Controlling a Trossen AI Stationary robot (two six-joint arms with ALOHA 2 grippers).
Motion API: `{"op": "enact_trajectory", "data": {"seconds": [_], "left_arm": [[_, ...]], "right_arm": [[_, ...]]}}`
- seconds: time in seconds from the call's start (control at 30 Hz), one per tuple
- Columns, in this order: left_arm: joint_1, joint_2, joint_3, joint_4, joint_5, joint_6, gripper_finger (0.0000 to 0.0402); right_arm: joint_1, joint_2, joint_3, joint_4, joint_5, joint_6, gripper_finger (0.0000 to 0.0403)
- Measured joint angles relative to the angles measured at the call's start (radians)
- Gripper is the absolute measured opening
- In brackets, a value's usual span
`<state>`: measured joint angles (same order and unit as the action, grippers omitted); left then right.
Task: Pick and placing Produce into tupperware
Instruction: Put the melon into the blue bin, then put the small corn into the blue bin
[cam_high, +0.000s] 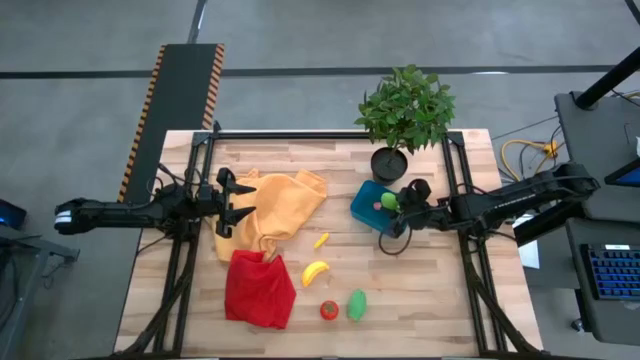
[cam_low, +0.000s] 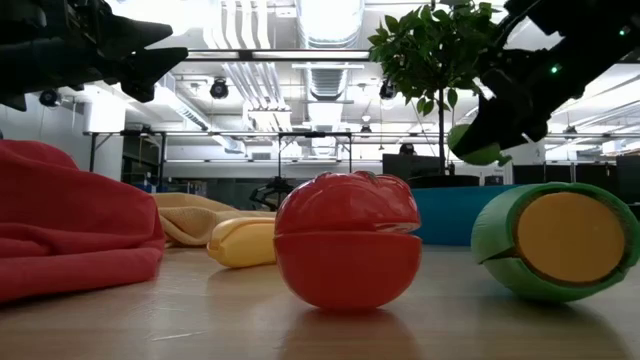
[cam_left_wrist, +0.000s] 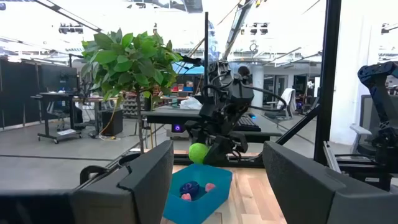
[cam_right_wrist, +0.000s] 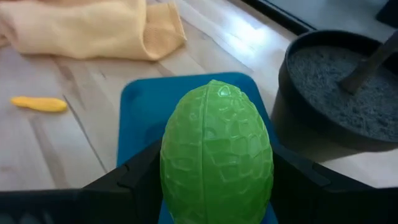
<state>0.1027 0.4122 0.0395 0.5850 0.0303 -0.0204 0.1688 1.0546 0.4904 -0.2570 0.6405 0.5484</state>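
While a green piece (cam_right_wrist: 216, 155) is clamped in the right pincer (cam_high: 398, 207) above the blue container (cam_high: 368, 202), beside the plant pot (cam_high: 389, 163), the left pincer (cam_high: 238, 201) is held apart over the yellow cloth (cam_high: 283, 205); banana (cam_high: 315, 271) and tomato (cam_high: 329, 310) are left on the table (cam_high: 420, 290).

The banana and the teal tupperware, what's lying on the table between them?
In the high view, only the small yellow piece lies between the banana and the tupperware; the rest is bare wood.

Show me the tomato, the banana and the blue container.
tomato (cam_low: 348, 240), low view, its front
banana (cam_high: 316, 272), high view, its middle
blue container (cam_high: 366, 199), high view, its bare floor
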Motion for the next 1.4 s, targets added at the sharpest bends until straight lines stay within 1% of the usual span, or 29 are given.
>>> {"op": "enact_trajectory", "data": {"seconds": [0.17,0.37,0.57,0.8,0.9,1.2,1.3,1.4], "left_arm": [[0.000,0.000,0.000,-0.001,0.000,0.000,0.0235],[0.000,0.000,0.000,-0.003,0.000,0.000,0.0235],[0.000,0.000,0.000,-0.003,0.000,0.000,0.0235],[0.000,0.000,0.000,-0.003,0.000,0.000,0.0235],[0.000,0.000,0.000,-0.003,0.000,0.000,0.0235],[0.000,0.019,0.000,-0.004,0.000,-0.001,0.0235],[0.000,0.032,0.000,-0.004,0.000,-0.001,0.0235],[0.000,0.042,0.000,-0.002,0.000,-0.001,0.0235]], "right_arm": [[-0.017,0.034,-0.001,-0.020,-0.064,-0.005,0.0219],[-0.018,0.100,-0.003,-0.062,-0.076,0.027,0.0219],[-0.019,0.160,-0.003,-0.070,-0.117,0.030,0.0219],[-0.019,0.199,-0.003,-0.074,-0.123,0.036,0.0222],[-0.019,0.202,-0.001,-0.075,-0.120,0.050,0.0235],[-0.019,0.199,0.025,-0.082,-0.120,0.052,0.0294],[-0.019,0.190,0.052,-0.083,-0.120,0.033,0.0306],[-0.018,0.164,0.095,-0.083,-0.120,0.019,0.0309]]}}
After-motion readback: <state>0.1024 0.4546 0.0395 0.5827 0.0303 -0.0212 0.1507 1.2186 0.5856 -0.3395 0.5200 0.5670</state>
